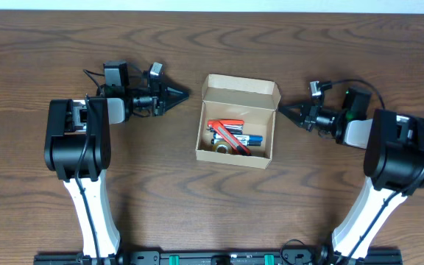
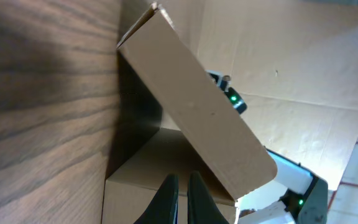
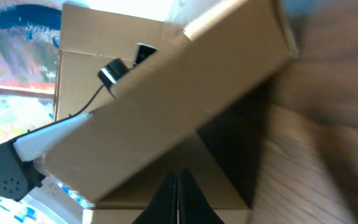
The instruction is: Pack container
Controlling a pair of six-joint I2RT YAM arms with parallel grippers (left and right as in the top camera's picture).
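Sitting open, the container (image 1: 234, 160) runs left-right, flap lid (image 1: 238, 90) rearward.

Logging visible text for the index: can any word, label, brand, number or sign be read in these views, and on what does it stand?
None can be read.
The container: plain cardboard, no marking in any view.
The items inside it: any print is too small to read from overhead.

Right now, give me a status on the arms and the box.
Left gripper shut, empty, beside container. Right gripper shut, empty, opposite side. Container open, red and blue items inside. Nothing blocking either approach.
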